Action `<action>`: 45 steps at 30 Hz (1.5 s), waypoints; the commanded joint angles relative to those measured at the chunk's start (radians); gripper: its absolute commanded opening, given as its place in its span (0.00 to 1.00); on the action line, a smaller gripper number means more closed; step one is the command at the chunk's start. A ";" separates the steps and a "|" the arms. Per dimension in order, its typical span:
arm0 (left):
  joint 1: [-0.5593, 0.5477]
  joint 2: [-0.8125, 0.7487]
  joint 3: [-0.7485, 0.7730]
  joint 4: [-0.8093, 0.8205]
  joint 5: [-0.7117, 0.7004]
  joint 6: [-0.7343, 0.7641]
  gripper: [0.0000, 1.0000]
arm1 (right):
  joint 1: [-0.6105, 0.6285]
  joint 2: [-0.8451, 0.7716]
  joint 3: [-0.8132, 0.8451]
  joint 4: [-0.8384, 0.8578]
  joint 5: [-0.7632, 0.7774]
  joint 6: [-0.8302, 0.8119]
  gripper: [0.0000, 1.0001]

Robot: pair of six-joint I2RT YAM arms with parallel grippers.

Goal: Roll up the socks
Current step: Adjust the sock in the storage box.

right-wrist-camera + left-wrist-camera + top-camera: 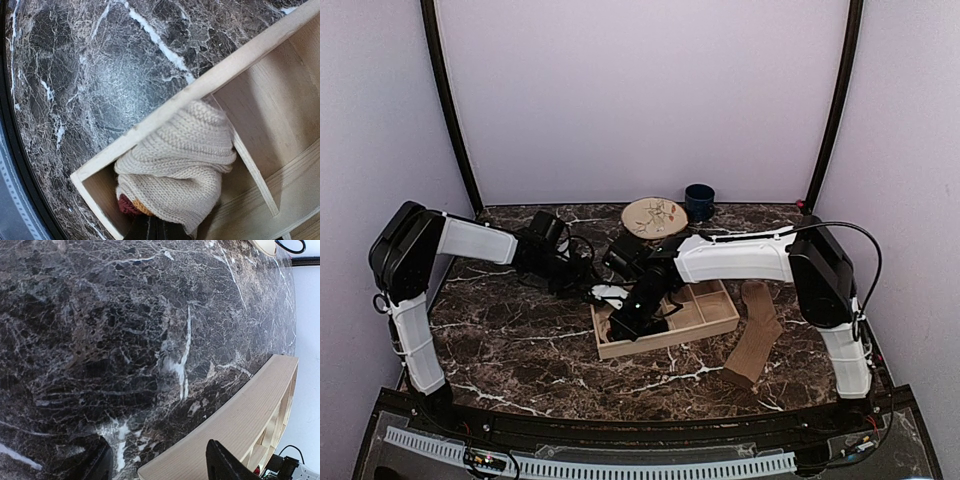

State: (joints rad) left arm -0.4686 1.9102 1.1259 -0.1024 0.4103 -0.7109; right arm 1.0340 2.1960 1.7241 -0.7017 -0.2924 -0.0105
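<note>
While the right arm (735, 258) reaches leftward from the right edge of the worktop (520, 340), elbow raised and forearm sloping down across the tray (670, 338), its claw (150, 231) points down into the tray's near-left corner compartment. The claw is closed, its two dark fingers pressed together with their tips buried in the knit of the beige sock (175, 160), which it grips. That sock is bundled into a fat roll, with a glimpse of maroon and orange at its underside. It fills the corner, leaning against the tray's outer wall and a thin divider.

The left arm (475, 240) rises from the near-left corner, bends at a high shoulder by the left edge and stretches rightward toward the middle of the worktop. Its claw (157, 450) hangs low over the bare worktop just beside the tray's left wall, fingers (225, 465) spread wide with nothing between them.

Two arms, two claws. Two socks can be counted: the beige roll in the tray, and one tan sock (755, 345) lying flat and unrolled near the right edge, just beside the tray. One tray, with several compartments, sits a little right of the worktop's centre. At the far edge stand one round wooden disc (655, 217) and one dark blue cup (699, 202), side by side.
</note>
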 commanded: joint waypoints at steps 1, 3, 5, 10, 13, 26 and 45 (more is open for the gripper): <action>0.002 0.038 0.008 -0.037 0.010 0.008 0.67 | -0.010 0.056 -0.031 -0.059 0.107 0.019 0.04; 0.002 0.041 0.013 -0.040 0.008 0.009 0.67 | -0.015 0.015 -0.063 -0.035 0.156 0.040 0.04; 0.002 0.043 0.018 -0.041 0.008 0.011 0.67 | -0.025 -0.020 -0.087 -0.032 0.204 0.053 0.04; 0.004 0.057 0.037 -0.047 0.011 0.011 0.67 | -0.050 -0.097 -0.139 -0.042 0.325 0.075 0.04; 0.005 0.063 0.046 -0.047 0.017 0.009 0.67 | -0.058 -0.127 -0.153 -0.042 0.353 0.081 0.04; 0.004 0.076 0.072 -0.057 0.020 0.003 0.67 | -0.058 -0.219 -0.115 0.004 0.367 0.087 0.08; 0.008 0.082 0.084 -0.062 0.021 0.026 0.67 | -0.057 -0.152 -0.081 -0.010 0.254 0.108 0.10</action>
State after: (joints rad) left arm -0.4683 1.9636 1.1965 -0.1127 0.4381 -0.7040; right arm 0.9810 2.0113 1.6764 -0.7113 0.0067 0.0765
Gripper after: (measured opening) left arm 0.668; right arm 0.099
